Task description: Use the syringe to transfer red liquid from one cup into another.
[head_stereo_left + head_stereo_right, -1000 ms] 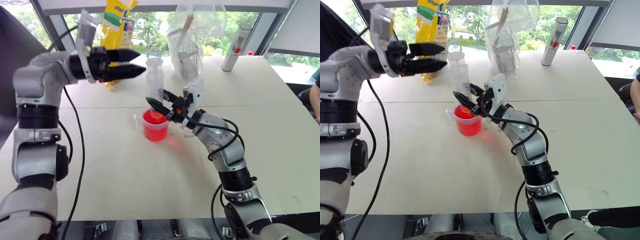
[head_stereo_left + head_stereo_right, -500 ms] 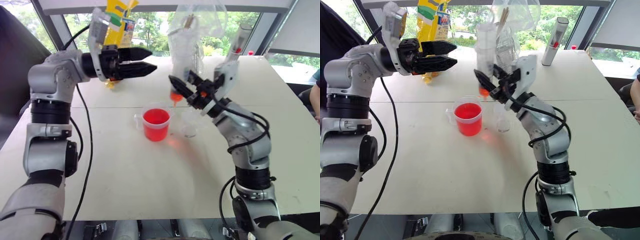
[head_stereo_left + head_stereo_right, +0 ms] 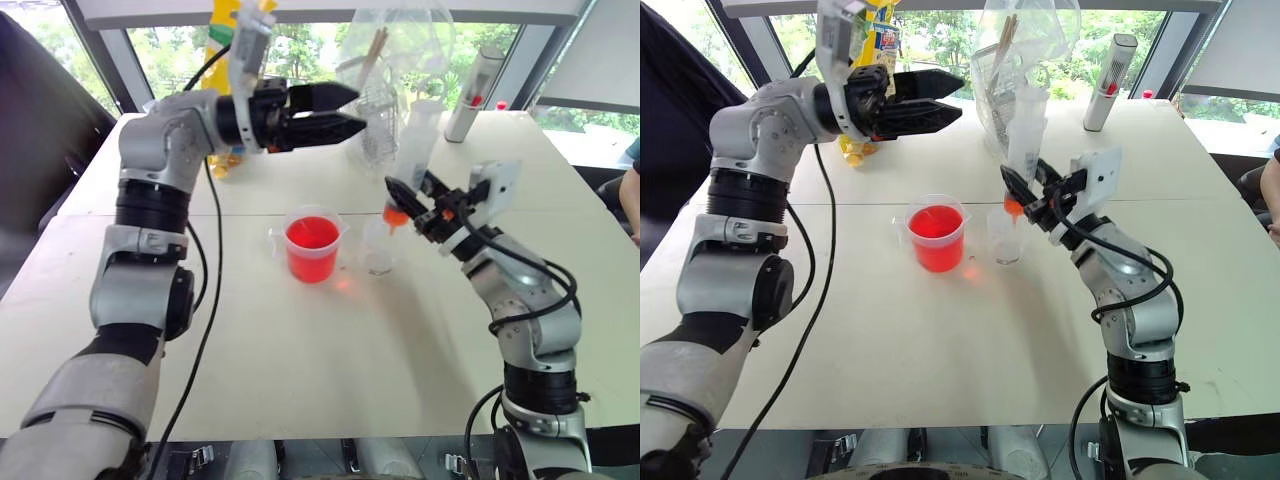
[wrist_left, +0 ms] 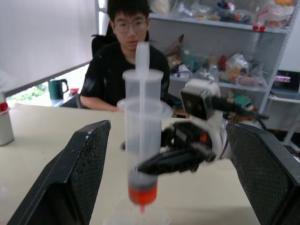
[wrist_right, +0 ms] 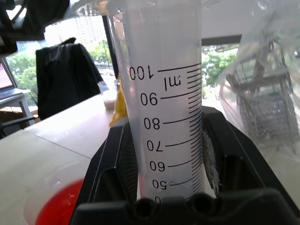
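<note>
Syringe (image 3: pixel 1024 150) upright in right gripper (image 3: pixel 1025 198), orange tip just above the small clear cup (image 3: pixel 1006 238) beside the red-filled cup (image 3: pixel 936 238) mid-desk; left gripper (image 3: pixel 935 100) wide, empty, above.

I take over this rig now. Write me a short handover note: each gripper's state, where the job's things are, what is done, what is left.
Right gripper: jaws shut on the large clear plastic syringe, held upright, its orange-red tip just above the smaller narrow clear cup.
Left gripper: jaws open, empty, raised above the table, pointing towards the syringe.
Wider handled clear cup: on the table beside the narrow cup, holding red liquid.
Done: syringe positioned over the narrow cup.
Left: press the plunger, probably with the left gripper, to empty the syringe into the narrow cup.
</note>
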### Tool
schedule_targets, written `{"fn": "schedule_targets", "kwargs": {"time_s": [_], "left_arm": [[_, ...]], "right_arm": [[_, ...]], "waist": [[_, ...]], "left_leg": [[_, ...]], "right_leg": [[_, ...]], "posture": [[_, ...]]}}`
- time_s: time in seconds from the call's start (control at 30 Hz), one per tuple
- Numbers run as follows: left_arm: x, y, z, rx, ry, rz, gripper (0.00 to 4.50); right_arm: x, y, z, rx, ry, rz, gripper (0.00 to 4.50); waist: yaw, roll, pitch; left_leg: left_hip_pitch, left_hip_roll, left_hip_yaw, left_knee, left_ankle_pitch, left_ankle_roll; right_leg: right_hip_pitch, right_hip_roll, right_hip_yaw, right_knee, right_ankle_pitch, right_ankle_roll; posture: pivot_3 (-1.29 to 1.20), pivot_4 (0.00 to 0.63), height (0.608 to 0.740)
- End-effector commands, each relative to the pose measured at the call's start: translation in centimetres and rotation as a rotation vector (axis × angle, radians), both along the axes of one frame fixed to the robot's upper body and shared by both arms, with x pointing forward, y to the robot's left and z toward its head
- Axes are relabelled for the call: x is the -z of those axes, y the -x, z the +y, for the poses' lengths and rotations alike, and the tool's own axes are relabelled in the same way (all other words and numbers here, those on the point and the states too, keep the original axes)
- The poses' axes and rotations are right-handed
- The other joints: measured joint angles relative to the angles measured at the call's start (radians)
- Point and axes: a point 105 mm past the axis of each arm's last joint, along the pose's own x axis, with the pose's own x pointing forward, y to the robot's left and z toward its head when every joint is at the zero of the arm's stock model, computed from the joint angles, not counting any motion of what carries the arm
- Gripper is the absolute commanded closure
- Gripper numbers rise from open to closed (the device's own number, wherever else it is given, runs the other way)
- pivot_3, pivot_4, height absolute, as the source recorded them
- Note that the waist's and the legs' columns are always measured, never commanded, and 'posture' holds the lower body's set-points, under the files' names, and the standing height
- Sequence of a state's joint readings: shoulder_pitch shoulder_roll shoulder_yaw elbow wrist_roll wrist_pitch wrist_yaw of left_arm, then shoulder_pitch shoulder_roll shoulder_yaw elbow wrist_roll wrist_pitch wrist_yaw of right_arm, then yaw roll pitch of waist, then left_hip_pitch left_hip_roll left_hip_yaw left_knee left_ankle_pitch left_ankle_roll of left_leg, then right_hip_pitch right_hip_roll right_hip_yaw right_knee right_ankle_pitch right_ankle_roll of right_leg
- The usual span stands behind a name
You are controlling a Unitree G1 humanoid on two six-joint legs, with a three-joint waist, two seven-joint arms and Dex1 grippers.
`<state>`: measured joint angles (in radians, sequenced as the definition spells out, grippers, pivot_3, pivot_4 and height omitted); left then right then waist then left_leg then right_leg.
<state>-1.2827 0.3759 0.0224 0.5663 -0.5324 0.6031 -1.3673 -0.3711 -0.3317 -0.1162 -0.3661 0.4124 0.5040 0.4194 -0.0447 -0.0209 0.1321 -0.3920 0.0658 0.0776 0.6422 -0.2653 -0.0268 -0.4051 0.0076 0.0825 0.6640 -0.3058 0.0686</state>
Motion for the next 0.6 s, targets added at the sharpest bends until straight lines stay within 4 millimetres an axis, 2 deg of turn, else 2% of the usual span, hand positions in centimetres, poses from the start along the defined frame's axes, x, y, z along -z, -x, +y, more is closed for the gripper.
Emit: {"fn": "schedule_targets", "kwargs": {"time_s": [0.03,0.23,0.37,0.6], "left_arm": [[-2.0,0.7,-1.1,0.038,0.032,-0.066,0.51],[-2.2,1.0,-3.2,0.080,0.051,-0.054,0.51],[-0.9,0.2,-4.2,0.041,0.021,-0.058,0.51],[0.0,-0.7,-5.0,0.018,0.010,-0.033,0.51]], "right_arm": [[-0.5,0.4,0.2,0.000,0.002,-0.056,3.04],[0.5,0.5,0.4,0.006,0.008,-0.039,3.04],[0.6,0.5,0.4,0.009,0.008,-0.039,3.04],[0.4,0.4,0.6,0.007,0.012,-0.049,3.04]], "waist": [[-0.001,0.000,0.000],[0.001,0.000,0.000],[0.001,0.000,0.000],[0.000,0.000,0.000]], "left_leg": [[0.000,0.000,0.000,0.000,0.000,0.000],[0.000,0.000,0.000,0.000,0.000,0.000],[0.000,0.000,0.000,0.000,0.000,0.000],[0.000,0.000,0.000,0.000,0.000,0.000]], "right_leg": [[0.000,0.000,0.000,0.000,0.000,0.000],[0.000,0.001,0.000,0.000,0.000,0.000],[0.000,0.001,0.000,0.000,0.000,0.000],[0.000,0.002,0.000,0.000,0.000,0.000]], "posture": [[0.00,0.150,0.739],[0.00,0.150,0.739],[0.00,0.150,0.739],[0.00,0.150,0.739]]}}
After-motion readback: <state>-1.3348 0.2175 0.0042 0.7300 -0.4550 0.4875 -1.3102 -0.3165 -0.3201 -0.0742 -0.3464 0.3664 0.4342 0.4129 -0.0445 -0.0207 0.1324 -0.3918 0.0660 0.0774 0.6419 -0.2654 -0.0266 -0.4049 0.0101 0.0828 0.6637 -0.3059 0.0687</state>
